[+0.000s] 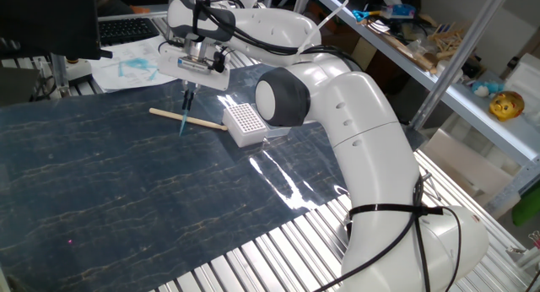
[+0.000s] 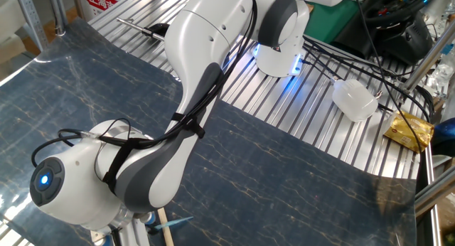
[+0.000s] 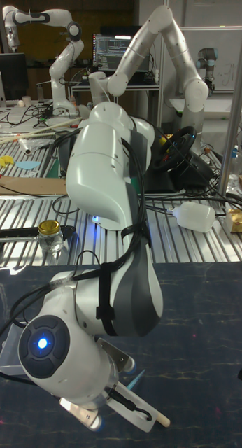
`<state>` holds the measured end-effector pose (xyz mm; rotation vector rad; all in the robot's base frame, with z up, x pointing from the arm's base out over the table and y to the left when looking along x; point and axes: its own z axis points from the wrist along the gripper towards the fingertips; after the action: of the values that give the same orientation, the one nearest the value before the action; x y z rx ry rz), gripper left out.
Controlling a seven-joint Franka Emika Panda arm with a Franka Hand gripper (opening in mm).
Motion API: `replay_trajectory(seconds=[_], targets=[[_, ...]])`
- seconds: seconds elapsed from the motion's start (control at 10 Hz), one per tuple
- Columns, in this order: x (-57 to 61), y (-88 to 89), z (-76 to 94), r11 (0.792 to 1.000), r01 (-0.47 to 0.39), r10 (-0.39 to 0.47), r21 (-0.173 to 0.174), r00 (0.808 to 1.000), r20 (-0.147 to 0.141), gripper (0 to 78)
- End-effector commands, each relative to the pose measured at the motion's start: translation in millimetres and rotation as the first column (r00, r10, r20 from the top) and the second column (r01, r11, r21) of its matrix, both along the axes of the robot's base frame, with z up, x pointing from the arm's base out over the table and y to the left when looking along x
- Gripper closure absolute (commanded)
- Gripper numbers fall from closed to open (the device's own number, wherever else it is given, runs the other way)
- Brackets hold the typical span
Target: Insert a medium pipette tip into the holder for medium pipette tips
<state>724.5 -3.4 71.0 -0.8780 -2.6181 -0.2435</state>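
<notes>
Where the tip sits: the slender translucent teal-blue plastic pipette tip (image 1: 184, 121) hangs near-upright below the jaws, its wide end up between the fingers and its narrow end just above or on the worktop; which of the two cannot be told.
Jaws: the arm's two-finger gripper (image 1: 189, 95) has its dark fingers drawn narrow together, pinching the top of the teal tip.
Tip against the stick: the tip's lower end crosses in front of the long tan wooden stick (image 1: 189, 119), which lies flat on the mat; whether they touch cannot be told.
Holder: the small white rectangular box with a dense grid of holes on top (image 1: 244, 123) stands on the mat, just beside the stick's near end and well apart from the held tip.
Lid: a clear plastic flap (image 1: 275, 133) lies open on the holder's far side, hard to make out.
Worktop: a dark blue marbled mat (image 1: 126, 182) covers a worktop of ribbed metal rails (image 1: 278, 250).
Other fixed view: the arm's white body crosses the picture; only a sliver of teal (image 2: 179, 221) and the end of the stick (image 2: 165, 232) show at the bottom edge.
Tall view: the arm's bulk hides the jaws; the stick's end (image 3: 161, 420) peeks out low down.
</notes>
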Motion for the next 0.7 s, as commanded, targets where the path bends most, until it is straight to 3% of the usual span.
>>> replay_trajectory(seconds=[0.1, 0.4, 0.7], targets=[[-2.9, -7.5, 27.3, 1.0, -0.015, 0.015, -0.01, 1.0, -0.007, 76.5], [-4.0, -9.3, 32.6, 1.0, -0.019, 0.019, -0.014, 1.0, -0.004, 76.5], [-10.8, -13.0, 51.1, 0.998, -0.045, 0.046, -0.049, 0.998, 0.035, 76.5]])
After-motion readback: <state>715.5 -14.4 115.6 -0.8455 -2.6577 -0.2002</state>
